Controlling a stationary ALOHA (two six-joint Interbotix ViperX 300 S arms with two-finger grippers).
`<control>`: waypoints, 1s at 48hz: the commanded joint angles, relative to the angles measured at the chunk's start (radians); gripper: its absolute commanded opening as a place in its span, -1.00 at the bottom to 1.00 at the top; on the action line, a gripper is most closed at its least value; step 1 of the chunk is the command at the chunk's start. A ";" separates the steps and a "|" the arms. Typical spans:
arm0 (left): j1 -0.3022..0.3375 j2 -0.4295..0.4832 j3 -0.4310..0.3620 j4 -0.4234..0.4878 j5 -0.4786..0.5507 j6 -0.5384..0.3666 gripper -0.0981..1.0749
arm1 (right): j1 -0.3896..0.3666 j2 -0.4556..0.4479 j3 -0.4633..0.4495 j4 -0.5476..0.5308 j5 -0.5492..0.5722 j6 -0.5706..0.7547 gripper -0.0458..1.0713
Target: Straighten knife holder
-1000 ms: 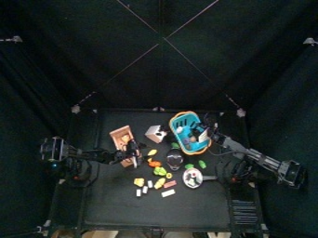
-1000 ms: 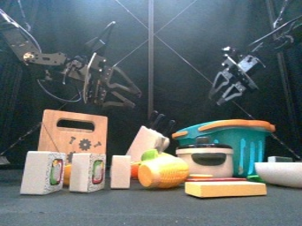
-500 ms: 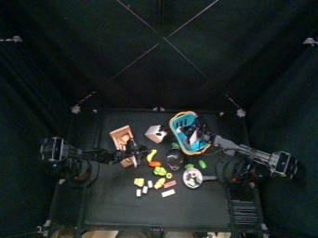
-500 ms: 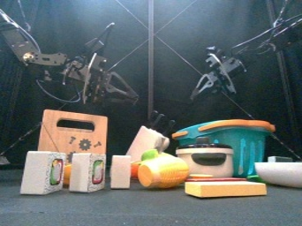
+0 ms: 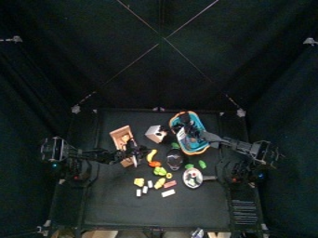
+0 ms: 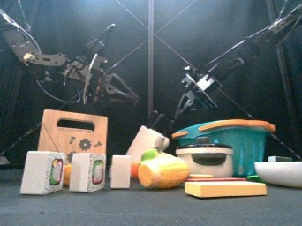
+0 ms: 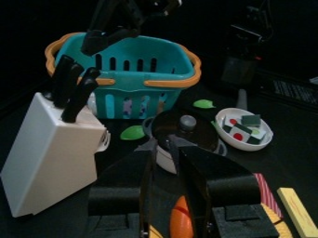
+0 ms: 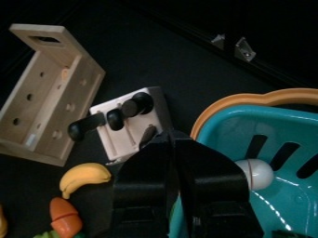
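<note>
A pale wooden knife holder [image 6: 147,142], a slanted block with black knife handles [image 7: 74,88] sticking out of its top, is being seen leaning on the black bench [image 6: 141,205] between an open wooden toolbox [image 6: 73,134] with a slot handle and a teal plastic basket [image 6: 228,141] with an orange rim. The block is being shown tilted in the front view, just beside the basket's slatted wall.

The right claw [image 8: 168,156] is being held above the holder and the basket's edge, reached in from the right; its black jaws are being shown nearly pressed together, and nothing is seen pinched between them. Whether its tips are touching the knife handles cannot be told.

The left claw [image 7: 178,158] is being held over the bench on the left, its jaws spread with nothing between them.

A rounded yellow and orange toy fruit [image 6: 164,169], white cartons [image 6: 44,171] with printed faces and a white bowl [image 7: 245,126] are being seen lying near the front.
</note>
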 commanded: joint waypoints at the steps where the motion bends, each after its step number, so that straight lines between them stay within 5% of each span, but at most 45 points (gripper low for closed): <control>1: 0.012 0.005 -0.025 -0.014 -0.009 0.000 0.26 | 0.011 0.003 -0.046 -0.005 0.034 -0.003 -0.32; 48: 0.008 0.005 -0.020 -0.066 -0.011 -0.002 0.26 | 0.058 0.061 -0.071 0.014 0.069 0.006 -0.32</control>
